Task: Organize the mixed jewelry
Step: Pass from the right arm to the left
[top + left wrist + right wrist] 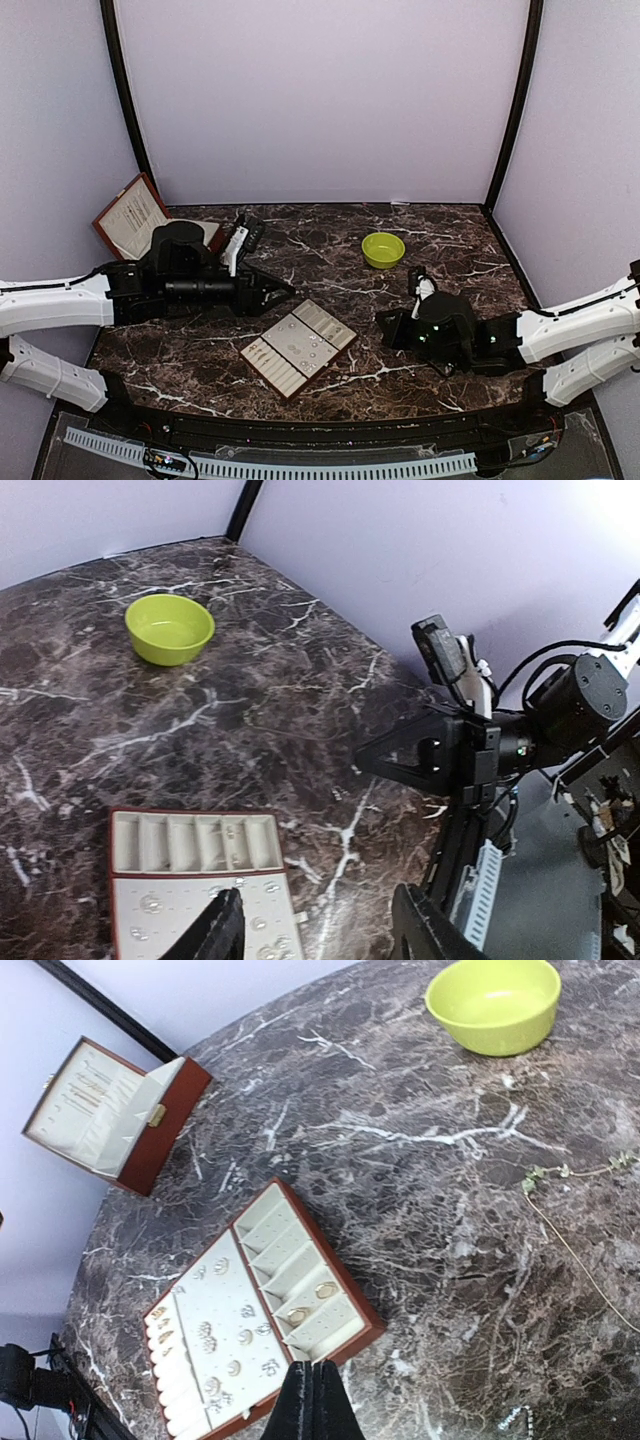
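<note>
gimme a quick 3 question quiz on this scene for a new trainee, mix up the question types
1. True or false: the reddish-brown jewelry box at the back left of the table stands with its lid open.
2. Where does the thin chain lie? A) in the green bowl B) on the bare marble table C) in the cream tray
3. Fill in: the fingers of the left hand stand ___ (open or shut).

Key: 1 true; 2 B; 3 open
</note>
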Motion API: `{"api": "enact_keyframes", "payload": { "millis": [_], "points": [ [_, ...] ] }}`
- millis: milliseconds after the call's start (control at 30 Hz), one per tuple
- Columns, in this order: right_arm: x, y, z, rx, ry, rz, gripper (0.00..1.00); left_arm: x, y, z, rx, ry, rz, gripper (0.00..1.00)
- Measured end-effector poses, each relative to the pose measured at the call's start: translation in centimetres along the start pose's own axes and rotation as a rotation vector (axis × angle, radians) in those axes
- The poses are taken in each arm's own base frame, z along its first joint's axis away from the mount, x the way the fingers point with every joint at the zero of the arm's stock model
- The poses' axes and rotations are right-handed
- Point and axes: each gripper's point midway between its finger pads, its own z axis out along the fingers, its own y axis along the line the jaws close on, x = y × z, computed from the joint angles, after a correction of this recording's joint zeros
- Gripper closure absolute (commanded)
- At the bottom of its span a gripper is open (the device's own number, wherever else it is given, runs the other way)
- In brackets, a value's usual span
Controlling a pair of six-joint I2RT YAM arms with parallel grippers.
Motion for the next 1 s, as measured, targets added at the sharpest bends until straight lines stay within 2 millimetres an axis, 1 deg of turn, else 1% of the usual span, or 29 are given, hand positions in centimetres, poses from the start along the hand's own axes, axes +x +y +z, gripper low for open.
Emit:
{"api": "enact_keyframes", "payload": {
  "millis": [100,233,333,467,533,667,833,900,1000],
  "points": [
    [-0.6,1.4,-0.6,-0.069,-0.042,-0.015,1.00,0.3,-2.3,1.0,0.053,-0.013,-0.055,0.49],
    [-1.1,3.0,-0.9,-0.151,-0.077,-0.031,1.00,1.0,-4.6,2.1,0.111,-0.018,-0.081,0.48],
    [-1.4,4.5,-1.3,-0.219,-0.082,-0.033,1.00,1.3,-6.1,2.4,0.148,-0.022,-0.040,0.47],
    [-1.2,6.2,-1.7,-0.304,-0.054,-0.030,1.00,1.7,-8.3,2.1,0.216,-0.065,0.086,0.45],
    [-1.0,7.0,-2.0,-0.346,-0.040,-0.025,1.00,2.2,-8.9,1.8,0.237,-0.086,0.159,0.44],
    [-0.5,8.7,-2.7,-0.440,0.006,-0.016,1.00,3.0,-9.2,1.4,0.250,-0.133,0.298,0.43],
    [-0.2,10.9,-3.7,-0.561,0.047,0.007,1.00,2.6,-10.4,1.1,0.268,-0.191,0.444,0.43],
    [-0.1,11.7,-4.2,-0.610,0.063,0.018,1.00,2.5,-10.9,1.0,0.275,-0.205,0.487,0.43],
    [0.0,12.6,-4.7,-0.661,0.081,0.033,1.00,2.5,-11.2,1.0,0.273,-0.220,0.530,0.43]
  ]
}}
